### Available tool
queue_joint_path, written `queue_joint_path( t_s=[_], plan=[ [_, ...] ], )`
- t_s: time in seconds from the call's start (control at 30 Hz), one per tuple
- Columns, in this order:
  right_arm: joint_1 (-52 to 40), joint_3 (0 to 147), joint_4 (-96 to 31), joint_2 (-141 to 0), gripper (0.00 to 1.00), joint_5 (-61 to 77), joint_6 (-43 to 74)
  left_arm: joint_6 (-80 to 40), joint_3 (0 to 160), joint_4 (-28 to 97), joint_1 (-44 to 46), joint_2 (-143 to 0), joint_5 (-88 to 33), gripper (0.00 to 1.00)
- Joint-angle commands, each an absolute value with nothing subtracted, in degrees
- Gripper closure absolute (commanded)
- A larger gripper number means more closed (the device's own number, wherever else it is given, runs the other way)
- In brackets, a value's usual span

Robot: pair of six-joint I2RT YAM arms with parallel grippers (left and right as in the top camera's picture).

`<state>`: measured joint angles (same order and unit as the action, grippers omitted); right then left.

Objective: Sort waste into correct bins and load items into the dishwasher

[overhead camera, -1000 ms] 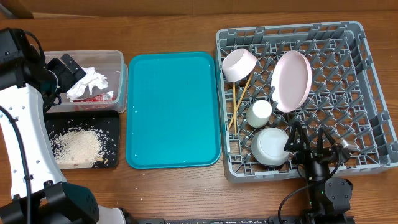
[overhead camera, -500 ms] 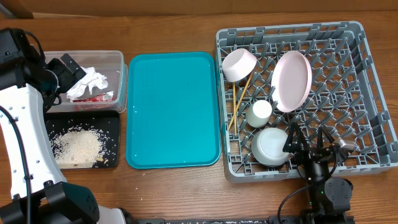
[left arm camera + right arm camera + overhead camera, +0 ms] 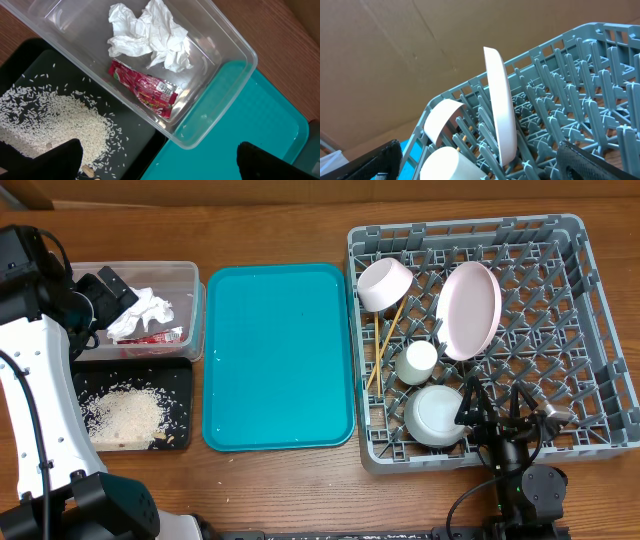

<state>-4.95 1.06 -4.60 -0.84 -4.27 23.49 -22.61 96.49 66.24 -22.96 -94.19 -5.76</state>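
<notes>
Left gripper [image 3: 159, 162], jaws spread wide and empty, over the clear tub [image 3: 227, 42] containing the crumpled napkin [image 3: 150, 32] and red wrapper [image 3: 145, 90]. Rice scraps [image 3: 50, 117] lie in the adjoining black tray [image 3: 25, 57]. Right gripper [image 3: 479, 162], jaws likewise wide and empty, at the grey dish rack's [image 3: 600, 65] near edge. The rack holds the pink plate [image 3: 499, 105] on edge, pink bowl [image 3: 385, 283], cream cup [image 3: 417, 362], grey-green bowl [image 3: 435, 417] and chopsticks [image 3: 385, 340].

Overhead: straight down from high above the wooden table [image 3: 300, 490], spanning the clear rectangular plastic tub [image 3: 197, 300] at left to the large square grey plastic dish rack [image 3: 460, 228] at right. Left wrist: close, tilted down on that tub, the shallow black rectangular tray [image 3: 30, 60] and a corner of the teal plastic tray [image 3: 250, 115], all shared with overhead. Right wrist: just above the rack's near edge, facing across its pegs toward the round pink plate [image 3: 499, 115], likewise shared.
</notes>
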Motion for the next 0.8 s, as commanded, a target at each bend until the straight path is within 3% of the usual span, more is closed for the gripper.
queue_joint_path(
  t_s=[0.0, 0.3, 0.5, 0.77],
  plan=[
    [-4.8, 0.4, -4.4, -0.2, 0.00, -3.9, 22.9, -23.8, 97.2, 66.2, -22.9, -94.4, -6.0, 0.00],
    [-4.8, 0.4, -4.4, -0.2, 0.00, -3.9, 22.9, -23.8, 97.2, 66.2, -22.2, -91.2, -5.8, 0.00],
    [-4.8, 0.4, -4.4, -0.2, 0.00, -3.9, 22.9, -23.8, 97.1, 66.2, -19.3, -80.2, -5.8, 0.00],
    [-4.8, 0.4, -4.4, -0.2, 0.00, -3.9, 22.9, -20.9, 87.7, 65.9, -8.8, -60.6, -1.0, 0.00]
  ],
)
